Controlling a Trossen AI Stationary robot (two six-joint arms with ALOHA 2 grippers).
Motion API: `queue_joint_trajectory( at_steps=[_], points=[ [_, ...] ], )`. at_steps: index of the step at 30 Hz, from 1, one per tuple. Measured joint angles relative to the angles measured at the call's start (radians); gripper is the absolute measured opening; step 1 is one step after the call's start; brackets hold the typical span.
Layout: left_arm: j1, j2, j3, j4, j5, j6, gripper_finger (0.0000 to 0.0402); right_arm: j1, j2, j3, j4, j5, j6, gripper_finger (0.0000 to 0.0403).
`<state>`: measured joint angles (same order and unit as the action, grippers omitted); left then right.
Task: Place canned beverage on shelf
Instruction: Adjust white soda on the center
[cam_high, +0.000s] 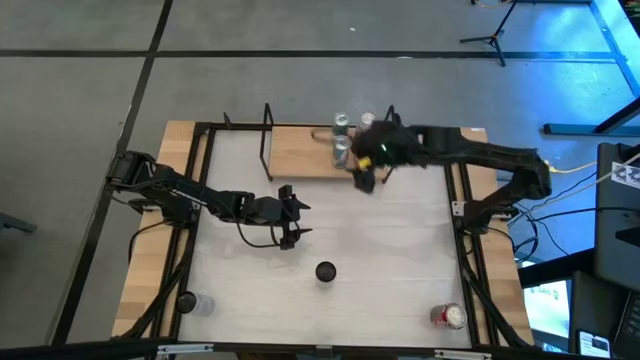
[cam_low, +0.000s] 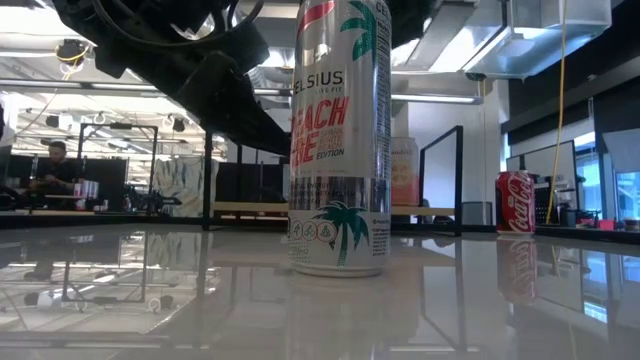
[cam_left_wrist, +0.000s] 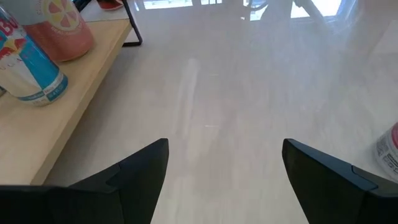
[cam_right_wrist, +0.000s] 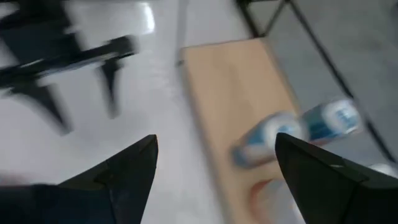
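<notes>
The shelf (cam_high: 300, 152), a light-wood board with black rod uprights, stands at the table's far middle. Four cans (cam_high: 343, 135) stand on its right end; a blue-white can (cam_left_wrist: 31, 62) and a pink can (cam_left_wrist: 62, 25) show in the left wrist view. A tall white Celsius can (cam_low: 340, 140) stands upright on the table near the front middle (cam_high: 325, 271). My right gripper (cam_high: 365, 178) is open and empty at the shelf's near right edge, beside the cans (cam_right_wrist: 298, 134). My left gripper (cam_high: 298, 222) is open and empty over the table's middle left.
A red cola can (cam_high: 450, 316) stands at the table's far right, and shows in the low view (cam_low: 515, 202). Another can (cam_high: 190, 303) stands on the white table top's near left corner. The shelf's left half (cam_high: 290, 155) is bare board. A person (cam_low: 50, 170) sits far behind the table.
</notes>
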<state>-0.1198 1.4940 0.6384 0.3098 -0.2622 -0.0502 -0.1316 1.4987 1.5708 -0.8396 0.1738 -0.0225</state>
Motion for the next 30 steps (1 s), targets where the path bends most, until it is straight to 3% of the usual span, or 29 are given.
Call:
queue_joint_trajectory(
  at_steps=[7,11,18,22,30],
  points=[
    [-0.056,0.000,0.000,-0.021,0.046,-0.002,0.0305,0.219,-0.133,-0.152,-0.071,0.069,0.151,0.0321],
    [-0.094,0.000,0.000,-0.028,0.040,-0.027,0.0305,0.313,-0.195,-0.278,-0.012,0.086,0.246,0.0321],
    [-0.170,0.000,0.000,-0.029,0.044,-0.035,0.0305,0.482,-0.217,-0.497,0.296,0.077,0.278,0.0321],
    [-0.217,-0.003,0.000,-0.028,0.045,-0.066,0.0305,0.547,-0.190,-0.603,0.560,0.077,0.278,0.0321],
    [-0.284,-0.003,0.000,-0.007,0.043,-0.132,0.0305,0.573,-0.032,-0.668,0.945,0.077,0.288,0.0321]
  ],
)
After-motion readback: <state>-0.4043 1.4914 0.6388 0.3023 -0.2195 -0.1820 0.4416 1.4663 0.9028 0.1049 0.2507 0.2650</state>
